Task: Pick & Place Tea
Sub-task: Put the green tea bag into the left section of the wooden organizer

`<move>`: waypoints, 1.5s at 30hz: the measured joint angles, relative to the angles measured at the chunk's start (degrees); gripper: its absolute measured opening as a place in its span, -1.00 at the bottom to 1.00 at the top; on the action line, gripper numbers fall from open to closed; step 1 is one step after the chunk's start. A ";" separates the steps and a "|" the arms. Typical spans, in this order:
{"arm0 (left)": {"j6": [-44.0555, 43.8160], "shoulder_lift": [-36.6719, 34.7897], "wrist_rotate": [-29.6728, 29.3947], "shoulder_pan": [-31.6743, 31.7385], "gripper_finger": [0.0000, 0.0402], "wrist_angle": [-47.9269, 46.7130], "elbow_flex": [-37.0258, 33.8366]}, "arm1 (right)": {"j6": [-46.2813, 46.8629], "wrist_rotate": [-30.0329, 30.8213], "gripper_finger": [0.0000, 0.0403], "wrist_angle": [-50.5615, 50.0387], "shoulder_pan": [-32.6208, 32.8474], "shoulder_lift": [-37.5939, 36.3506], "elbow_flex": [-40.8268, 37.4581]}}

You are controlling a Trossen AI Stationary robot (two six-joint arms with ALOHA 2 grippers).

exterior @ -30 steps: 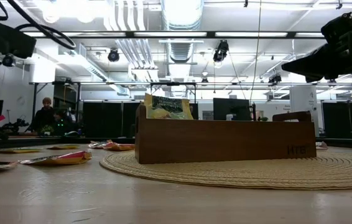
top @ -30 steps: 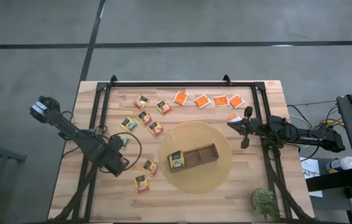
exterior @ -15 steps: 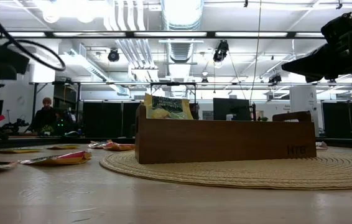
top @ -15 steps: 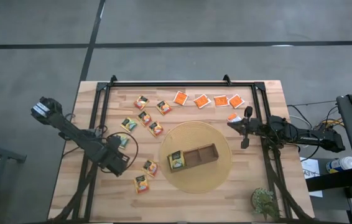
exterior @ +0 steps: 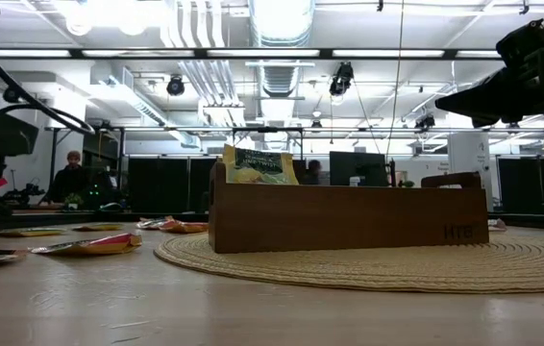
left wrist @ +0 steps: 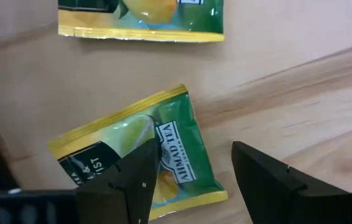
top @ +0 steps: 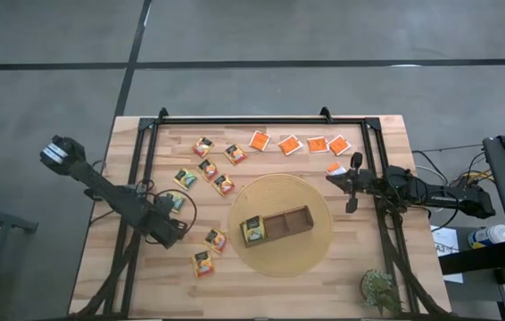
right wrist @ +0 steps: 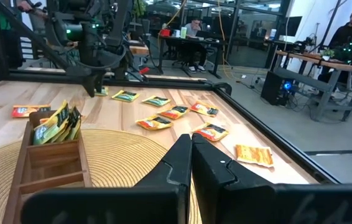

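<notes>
At centre left of the overhead frame, the left gripper (left wrist: 191, 177) hangs with fingers spread over a green-and-yellow tea sachet (left wrist: 142, 152) lying flat on the wooden table (top: 128, 267), not gripping it. More sachets lie scattered above it in the frame, and some stand in the wooden tray (top: 277, 225) on the round woven mat (top: 310, 254). The right gripper (top: 330, 176), closed and empty, waits at centre right.

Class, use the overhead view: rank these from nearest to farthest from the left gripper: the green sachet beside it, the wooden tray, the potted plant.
1. Green sachet: right at the left gripper, on the table's left side.
2. Wooden tray: on the round mat, mid-table.
3. Potted plant: near the table's right corner.
</notes>
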 joint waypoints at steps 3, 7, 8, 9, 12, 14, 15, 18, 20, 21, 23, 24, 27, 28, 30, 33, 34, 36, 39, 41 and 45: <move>1.62 0.13 0.54 0.10 -0.19 -0.45 0.50 | 0.00 0.01 -0.96 0.04 -0.01 -0.04 0.00; 5.57 0.20 1.96 0.10 -0.67 0.74 2.59 | 0.00 0.00 -0.96 0.00 0.00 0.00 -0.01; 6.92 0.20 1.86 0.08 -0.81 0.66 3.28 | 0.00 0.00 -0.96 0.00 0.00 0.04 -0.01; 8.18 0.20 1.41 0.08 -0.89 0.66 3.88 | 0.00 0.02 -0.96 0.00 0.00 0.04 0.01; 12.21 0.48 -1.97 0.08 -0.94 1.03 6.69 | -0.01 0.02 -0.96 0.00 -0.01 0.02 -0.01; 15.16 0.47 -6.01 0.10 -0.96 0.81 9.37 | 0.00 0.02 -0.96 0.00 0.00 0.04 -0.01; 16.90 0.32 -8.82 0.10 -0.97 0.96 11.02 | 0.00 0.02 -0.96 0.00 0.00 0.01 -0.01; 23.26 0.69 -17.78 0.10 -0.97 0.66 16.40 | 0.00 0.02 -0.96 0.01 0.00 0.00 0.00; 28.37 1.57 -23.08 0.10 -0.98 0.64 20.65 | 0.00 0.00 -0.96 0.00 -0.02 -0.02 -0.01; 31.29 2.26 -25.75 0.10 -0.98 0.81 22.76 | 0.00 0.02 -0.96 0.01 0.00 -0.02 -0.01; 37.00 4.47 -30.71 0.11 -0.98 0.48 26.96 | 0.00 0.02 -0.96 0.00 0.00 -0.04 -0.01; 40.09 5.99 -33.09 0.24 -0.98 0.57 29.14 | 0.00 0.02 -0.96 0.01 0.00 -0.04 -0.01; 49.17 11.69 -37.03 1.33 -0.98 1.47 36.01 | 0.00 0.02 -0.96 0.00 0.00 -0.04 -0.01; 52.24 14.02 -37.20 1.83 -0.98 1.31 38.52 | 0.00 0.02 -0.96 0.00 0.00 -0.04 0.01; 57.78 19.30 -37.48 2.67 -0.98 1.36 43.71 | 0.00 0.00 -0.96 0.00 0.00 -0.04 -0.01; 63.51 27.38 -39.89 3.46 -0.98 -2.42 52.56 | 0.00 0.00 -0.96 0.00 0.00 -0.03 -0.01; 64.23 29.87 -41.10 3.59 -0.98 -4.48 55.77 | 0.00 0.02 -0.96 0.00 -0.01 -0.01 -0.01; 64.79 34.87 -43.29 3.82 -0.98 -10.02 62.28 | 0.00 0.02 -0.96 0.02 -0.02 0.00 -0.01; 65.28 41.58 -45.31 3.94 -0.98 -15.82 71.42 | 0.00 0.02 -0.96 0.00 -0.02 0.00 -0.01; 67.16 45.23 -45.27 3.99 -0.98 -17.70 76.50 | -0.01 0.01 -0.96 0.00 0.00 0.00 -0.01; 71.02 51.07 -45.01 4.29 -0.98 -19.99 83.40 | 0.00 0.02 -0.96 0.00 -0.01 0.00 -0.01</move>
